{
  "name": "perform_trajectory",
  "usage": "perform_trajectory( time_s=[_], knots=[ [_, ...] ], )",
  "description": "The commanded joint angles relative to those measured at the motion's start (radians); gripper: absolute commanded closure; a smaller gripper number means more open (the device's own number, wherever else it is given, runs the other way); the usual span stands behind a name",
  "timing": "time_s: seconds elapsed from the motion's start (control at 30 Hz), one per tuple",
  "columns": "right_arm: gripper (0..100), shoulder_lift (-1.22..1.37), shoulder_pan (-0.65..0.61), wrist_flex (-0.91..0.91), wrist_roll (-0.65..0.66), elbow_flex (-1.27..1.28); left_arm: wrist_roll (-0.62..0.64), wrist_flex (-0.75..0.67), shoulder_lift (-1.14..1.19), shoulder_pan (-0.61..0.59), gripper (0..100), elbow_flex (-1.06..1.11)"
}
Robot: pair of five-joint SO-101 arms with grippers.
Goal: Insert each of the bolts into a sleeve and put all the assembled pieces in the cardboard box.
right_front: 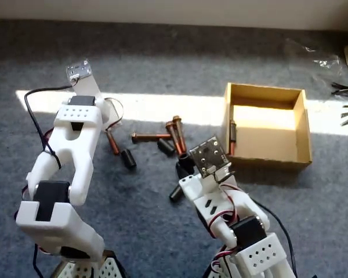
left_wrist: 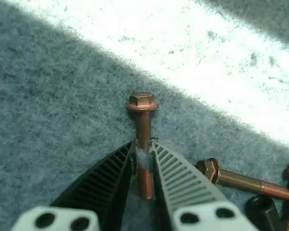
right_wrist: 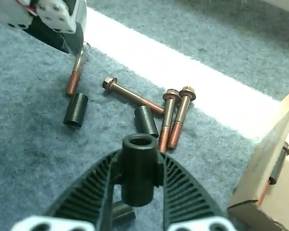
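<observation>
Left gripper [left_wrist: 143,147] is clenched on the held bolt [left_wrist: 143,119], pinching the shank. Hex head points away from the wrist, threaded tip sits back between the fingers, long axis in line with the gripper. In the high view it runs roughly far-to-near at the left of the parts cluster. Just right of it, first loose sleeve [right_front: 128,158] lies on its side. Next is a lone bolt [right_front: 151,137], long axis left-right, head at its left end. Second loose sleeve [right_front: 166,146] lies close by its right end. Then a bolt pair [right_front: 176,133], side by side and close together, heads far, axes far-near.

Right gripper [right_wrist: 138,161] grasps the held sleeve [right_wrist: 137,180] by its sides. Open bore faces away from the wrist, axis along the fingers; it is just near-right of the pair. Third loose sleeve [right_front: 176,193] lies on the carpet just nearer than the held one. Rightmost is the cardboard box [right_front: 267,163], open top, with one assembled piece [right_front: 232,138] against its left wall, axis far-near.

Surface is grey carpet [right_front: 133,220]. A sunlit band crosses it left-right through the parts and the box. Dark tools [right_front: 347,107] lie at the right edge.

Bolts are copper-coloured with flanged hex heads and threads toward the tip. Sleeves are short black tubes.
</observation>
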Motion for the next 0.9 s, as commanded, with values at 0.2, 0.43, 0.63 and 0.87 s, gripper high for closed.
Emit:
perform_trajectory(
  time_s=[0.2, 0.43, 0.63, 0.87],
  knots=[
    [99.3, -0.013, -0.002, -0.021, -0.006, -0.013, -0.083, -0.012, 0.142, -0.01, 94, -0.166],
    [99.3, -0.013, -0.002, -0.021, -0.005, -0.013, -0.083, -0.012, 0.199, -0.01, 94, -0.217],
    [99.3, -0.013, -0.002, -0.021, -0.005, -0.012, -0.083, -0.012, 0.228, -0.01, 85, -0.219],
    [99.3, -0.013, -0.002, -0.019, -0.003, -0.012, -0.084, -0.018, 0.228, -0.01, 85, -0.219]
  ],
)
